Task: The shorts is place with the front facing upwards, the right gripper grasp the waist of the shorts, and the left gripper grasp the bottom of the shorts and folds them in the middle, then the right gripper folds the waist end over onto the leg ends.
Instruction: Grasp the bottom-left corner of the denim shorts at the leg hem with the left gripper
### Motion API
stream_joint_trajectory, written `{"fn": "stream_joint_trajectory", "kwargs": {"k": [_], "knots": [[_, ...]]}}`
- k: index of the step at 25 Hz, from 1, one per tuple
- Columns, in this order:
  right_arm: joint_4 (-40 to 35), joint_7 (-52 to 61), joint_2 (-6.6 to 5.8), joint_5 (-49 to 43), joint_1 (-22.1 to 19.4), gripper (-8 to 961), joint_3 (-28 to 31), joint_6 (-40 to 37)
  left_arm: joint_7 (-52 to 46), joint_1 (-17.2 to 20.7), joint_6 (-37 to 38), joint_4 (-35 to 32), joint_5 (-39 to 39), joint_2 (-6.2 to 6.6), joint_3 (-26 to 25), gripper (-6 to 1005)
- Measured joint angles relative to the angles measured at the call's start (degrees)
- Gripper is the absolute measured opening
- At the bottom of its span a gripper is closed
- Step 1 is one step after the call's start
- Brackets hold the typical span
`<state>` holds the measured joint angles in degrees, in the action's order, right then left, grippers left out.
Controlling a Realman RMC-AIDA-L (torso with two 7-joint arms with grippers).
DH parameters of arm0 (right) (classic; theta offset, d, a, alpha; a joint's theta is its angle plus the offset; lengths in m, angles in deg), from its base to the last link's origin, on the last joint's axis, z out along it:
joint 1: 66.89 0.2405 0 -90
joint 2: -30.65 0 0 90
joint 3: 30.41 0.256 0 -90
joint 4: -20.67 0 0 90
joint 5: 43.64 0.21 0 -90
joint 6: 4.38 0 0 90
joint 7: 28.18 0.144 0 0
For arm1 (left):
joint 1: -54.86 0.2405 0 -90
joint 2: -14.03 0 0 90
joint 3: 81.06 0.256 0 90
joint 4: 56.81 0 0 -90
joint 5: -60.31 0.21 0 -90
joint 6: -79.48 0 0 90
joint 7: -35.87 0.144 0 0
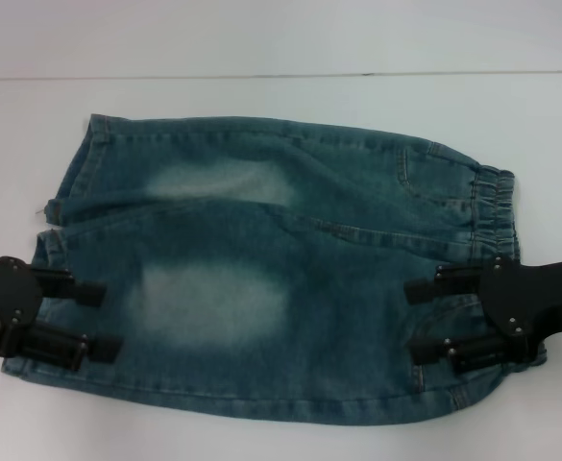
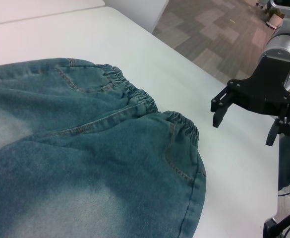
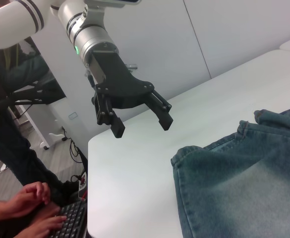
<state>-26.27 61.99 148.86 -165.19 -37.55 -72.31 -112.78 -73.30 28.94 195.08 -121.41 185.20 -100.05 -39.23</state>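
Faded blue-green denim shorts are lying flat and unfolded on the white table. The black left gripper and labelled right gripper are hovering with fingers spread (gripping nothing), so both folds are awaiting.

1. A plain white, smooth-topped table fills the frame of the head view, with a thin seam running across near the top.
2. Blue-green washed denim shorts lie flat across the centre, gathered waistband at right, hemmed leg ends at left.
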Motion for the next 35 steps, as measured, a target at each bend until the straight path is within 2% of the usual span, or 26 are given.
{"fn": "stream_joint_trajectory", "kwargs": {"k": [13, 17, 20, 24, 28, 35], "knots": [[0.0, 0.4, 0.00, 0.0, 0.0, 857, 0.0, -0.1, -0.3, 0.1, 0.1, 0.0, 0.0, 0.06, -0.3, 921], [0.0, 0.4, 0.00, 0.0, 0.0, 856, 0.0, -0.1, -5.7, 0.1, -0.4, 0.0, 1.5, 1.21, -1.1, 917], [0.0, 0.4, 0.00, -0.1, 0.0, 856, 0.0, -0.4, -10.7, -0.1, -0.9, -0.1, 6.0, 2.20, -2.1, 914], [0.0, -0.1, 0.00, 0.0, -0.1, 856, 0.0, -0.6, -14.1, 0.1, -3.0, -0.7, 12.6, 2.45, -4.1, 910], [0.0, -0.7, 0.00, 0.0, 0.1, 856, 0.0, -0.7, -15.0, 0.3, -6.6, 0.0, 17.6, 1.75, -4.7, 906], [0.0, -0.7, 0.00, 0.0, 0.1, 856, 0.0, -0.7, -14.8, -0.4, -10.9, 1.1, 23.4, -0.34, -4.2, 900]]}}
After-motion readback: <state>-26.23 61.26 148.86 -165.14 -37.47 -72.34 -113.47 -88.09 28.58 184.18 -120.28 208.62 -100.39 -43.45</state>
